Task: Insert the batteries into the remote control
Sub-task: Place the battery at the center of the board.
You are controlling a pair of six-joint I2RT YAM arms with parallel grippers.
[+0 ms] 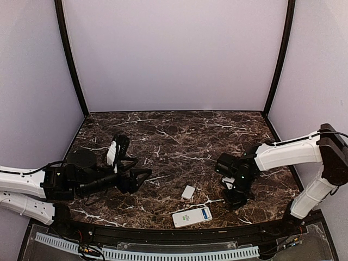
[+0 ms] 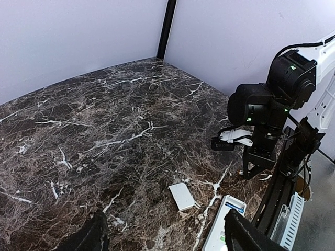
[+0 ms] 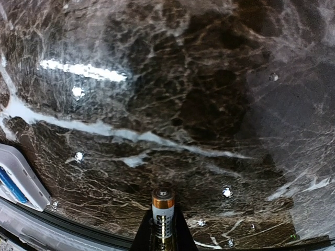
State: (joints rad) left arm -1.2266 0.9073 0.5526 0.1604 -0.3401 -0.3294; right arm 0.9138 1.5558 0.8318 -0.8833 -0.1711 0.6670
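The white remote control (image 1: 192,216) lies flat near the table's front edge, with a blue strip at its right end. It also shows in the left wrist view (image 2: 222,230) and at the left edge of the right wrist view (image 3: 18,180). My right gripper (image 1: 237,200) points down at the table, right of the remote. It is shut on one battery (image 3: 163,208) with a copper top and pale body, held upright between the fingers (image 3: 163,222). My left gripper (image 1: 145,167) is open and empty, left of the remote, and its fingers (image 2: 246,235) frame the scene.
A small white squarish cover plate (image 1: 188,192) lies on the dark marble table (image 1: 179,136) just behind the remote; it also shows in the left wrist view (image 2: 182,196). Pale walls close the back and sides. A black rail (image 1: 163,235) runs along the front edge.
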